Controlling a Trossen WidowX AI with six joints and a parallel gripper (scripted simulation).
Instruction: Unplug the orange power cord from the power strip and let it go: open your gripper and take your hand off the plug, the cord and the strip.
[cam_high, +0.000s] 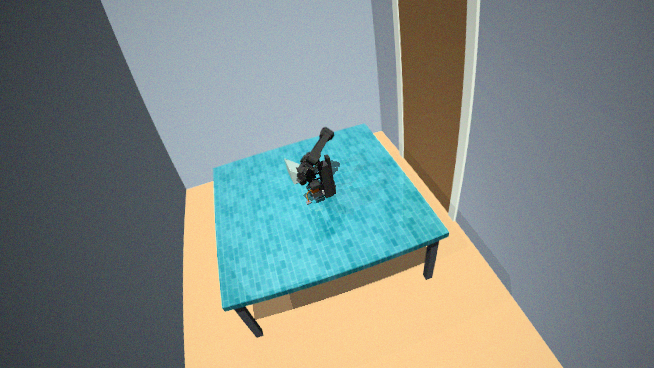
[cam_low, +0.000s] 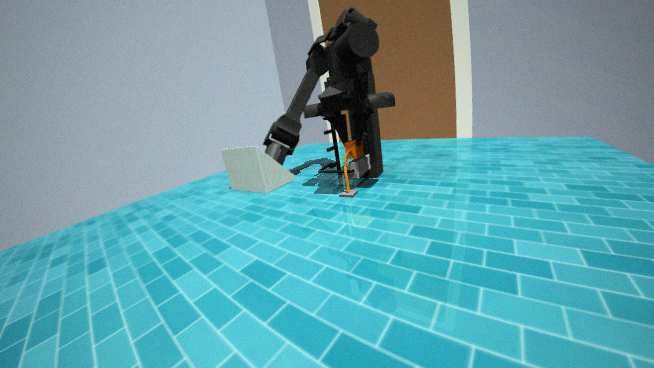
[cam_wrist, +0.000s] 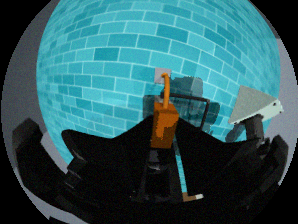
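The orange plug (cam_high: 314, 191) (cam_low: 355, 149) (cam_wrist: 165, 125) is at the lower part of the upright black power strip (cam_high: 327, 177) (cam_low: 374, 142). Its orange cord (cam_low: 345, 172) (cam_wrist: 167, 90) runs down to a small grey pad (cam_low: 348, 194) (cam_wrist: 161, 75) on the table. My gripper (cam_low: 354, 144) (cam_wrist: 164, 119) points down and is shut on the orange plug, one finger against each side. The plug's seat in the strip is hidden by the fingers and the plug itself.
A pale wedge-shaped block (cam_high: 291, 171) (cam_low: 244, 171) (cam_wrist: 250, 104) stands beside the arm's lower end. A thin black rack (cam_low: 336, 147) (cam_wrist: 207, 114) stands close beside the plug. A grey box (cam_low: 360, 166) is just below the plug. The blue tiled table (cam_high: 280, 240) (cam_low: 450, 300) carries everything.
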